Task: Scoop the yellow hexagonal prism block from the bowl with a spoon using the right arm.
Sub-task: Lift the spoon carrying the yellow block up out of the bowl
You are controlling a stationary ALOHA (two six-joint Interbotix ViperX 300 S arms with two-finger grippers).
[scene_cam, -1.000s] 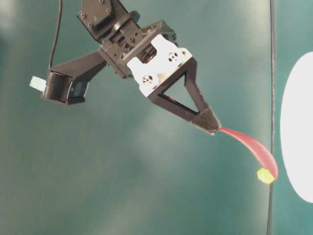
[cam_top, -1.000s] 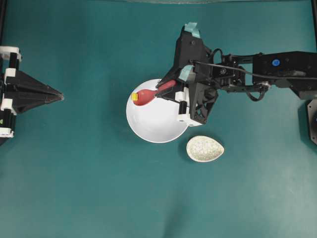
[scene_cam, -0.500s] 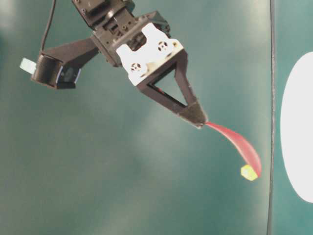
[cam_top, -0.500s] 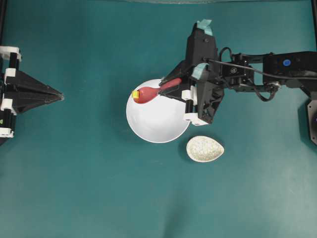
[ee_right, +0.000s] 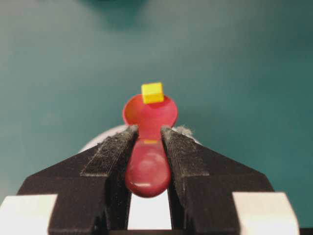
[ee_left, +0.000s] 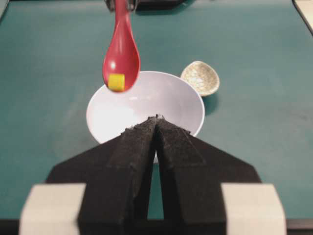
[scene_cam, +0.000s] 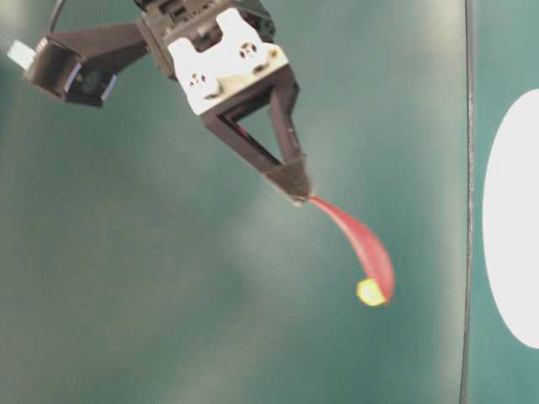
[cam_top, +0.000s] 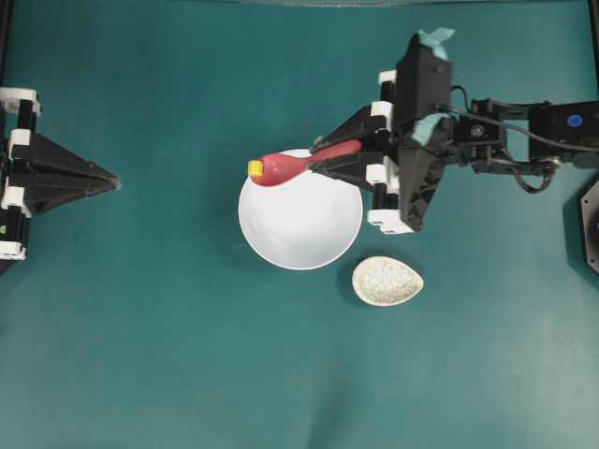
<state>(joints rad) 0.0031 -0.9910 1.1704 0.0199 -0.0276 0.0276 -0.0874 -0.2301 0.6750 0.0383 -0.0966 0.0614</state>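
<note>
My right gripper (cam_top: 316, 166) is shut on the handle of the pink-red spoon (cam_top: 285, 166) and holds it in the air over the far rim of the white bowl (cam_top: 299, 234). The yellow block (cam_top: 255, 167) sits at the tip of the scoop. The right wrist view shows the pads clamped on the handle (ee_right: 148, 156) with the block (ee_right: 152, 92) at the scoop's far end. The table-level view shows the spoon (scene_cam: 362, 240) hanging down from the gripper tips (scene_cam: 296, 192), block (scene_cam: 369, 292) on it. My left gripper (cam_top: 114, 178) is shut and empty at the far left.
A small speckled egg-shaped spoon rest (cam_top: 387, 281) lies just right of the bowl's near side; it also shows in the left wrist view (ee_left: 200, 78). The bowl (ee_left: 146, 100) holds nothing else. Green mat all around.
My right gripper has risen and drawn back to the right, carrying the spoon and block from already clear of the bowl to higher above its far rim. The left arm has not moved.
</note>
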